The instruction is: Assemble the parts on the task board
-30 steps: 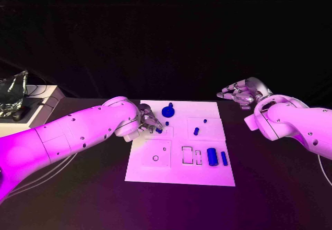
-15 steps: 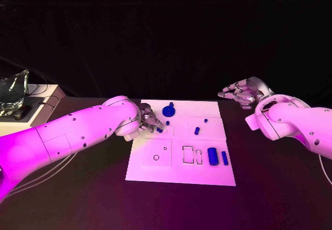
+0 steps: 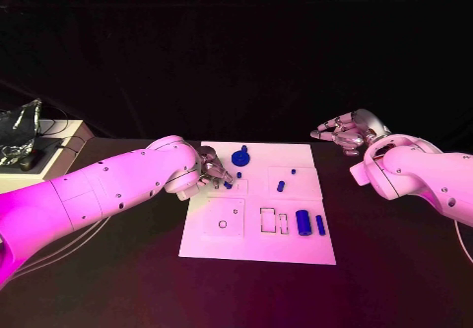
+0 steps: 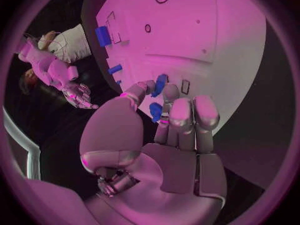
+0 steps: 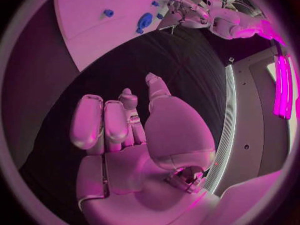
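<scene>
The white task board [image 3: 256, 247] lies in the middle of the black table. My left hand [image 3: 211, 171] hovers over its left edge and pinches a small blue part [image 4: 155, 111] between thumb and a finger. Another small blue part [image 4: 160, 85] lies on the board just past the fingertips. A round blue part [image 3: 240, 158] sits at the board's far end, small blue pegs [image 3: 280, 186] near the middle, and a blue cylinder [image 3: 303, 223] with a thin bar [image 3: 319, 225] on the near right. My right hand [image 3: 345, 133] hangs off the board's far right corner, fingers apart, holding nothing.
Outlined recesses [image 3: 268, 220] and a small round hole [image 3: 223, 225] mark the board's near half. A white box [image 3: 59, 137] carrying a shiny crumpled object [image 3: 20, 126] and cables stands at the table's far left.
</scene>
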